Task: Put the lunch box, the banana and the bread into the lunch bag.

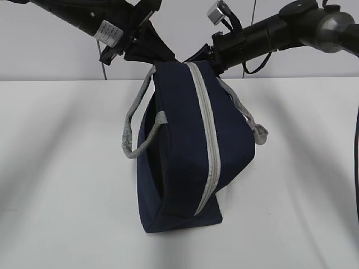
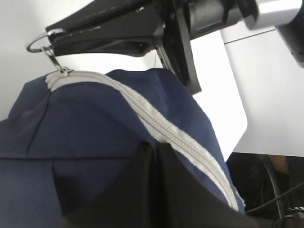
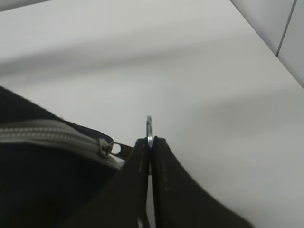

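Note:
The navy lunch bag hangs tilted on end, and its lower end seems to touch the white table. Its grey zipper is closed along the whole visible length. My left gripper is shut on the bag's navy fabric just beside the zipper, at the bag's top. My right gripper is shut on the metal ring pull, next to the zipper slider. The left wrist view also shows that ring. The lunch box, the banana and the bread are out of view.
Grey webbing handles dangle on the bag's left and right sides. Both arms reach down to the bag at the top of the exterior view. A white wall stands behind the table's far edge.

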Controlling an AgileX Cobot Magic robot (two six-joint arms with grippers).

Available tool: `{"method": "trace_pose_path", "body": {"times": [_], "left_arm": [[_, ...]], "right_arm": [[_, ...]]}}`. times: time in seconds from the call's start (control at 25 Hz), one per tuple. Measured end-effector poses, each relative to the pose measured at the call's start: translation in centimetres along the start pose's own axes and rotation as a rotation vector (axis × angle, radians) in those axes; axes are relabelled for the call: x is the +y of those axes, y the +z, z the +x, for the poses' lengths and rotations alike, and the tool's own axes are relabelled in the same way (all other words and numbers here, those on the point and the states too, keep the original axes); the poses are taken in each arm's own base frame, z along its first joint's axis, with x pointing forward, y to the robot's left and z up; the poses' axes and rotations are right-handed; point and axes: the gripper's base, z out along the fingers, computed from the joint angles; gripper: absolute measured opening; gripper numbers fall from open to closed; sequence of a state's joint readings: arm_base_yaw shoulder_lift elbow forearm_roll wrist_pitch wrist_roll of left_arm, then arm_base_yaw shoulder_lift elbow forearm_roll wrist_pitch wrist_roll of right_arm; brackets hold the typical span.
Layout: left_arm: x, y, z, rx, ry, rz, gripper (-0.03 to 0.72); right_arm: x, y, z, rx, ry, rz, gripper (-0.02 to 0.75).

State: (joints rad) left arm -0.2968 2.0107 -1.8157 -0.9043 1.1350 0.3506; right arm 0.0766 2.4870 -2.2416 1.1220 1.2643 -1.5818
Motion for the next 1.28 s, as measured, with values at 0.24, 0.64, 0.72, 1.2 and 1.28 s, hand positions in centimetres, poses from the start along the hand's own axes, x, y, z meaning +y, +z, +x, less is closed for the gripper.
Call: {"method": "trace_pose_path", "body": {"times": [0.24,0.64,0.72,1.2,1.28], "left_arm": [[0.0,-0.9,0.0,0.009,0.081,-0.107,0.176],[1.6,-2.3,-0.7,-0.063,0.105,-0.232,0.469],[2.1,-2.6,-0.7,-0.064,0.083,-0.262,0.470],[4.4,-3.8,0.1,0.011,-0.033,-0.545,0.473],[4.1,-4.1,0.2,0.008,-0.039,-0.546,0.473]], "right_arm": [[-0.7,-0.6,-0.4,-0.075,0.119,0.053,0.259],[-1.0,-3.0,-1.5,-0.106,0.353,0.091,0.501],[-1.1,-4.0,-1.9,-0.088,0.462,0.112,0.501],[1.2,-9.2,-4.6,0.248,0.893,0.440,0.502],[1.7,-9.8,-4.7,0.281,0.944,0.492,0.502]]}}
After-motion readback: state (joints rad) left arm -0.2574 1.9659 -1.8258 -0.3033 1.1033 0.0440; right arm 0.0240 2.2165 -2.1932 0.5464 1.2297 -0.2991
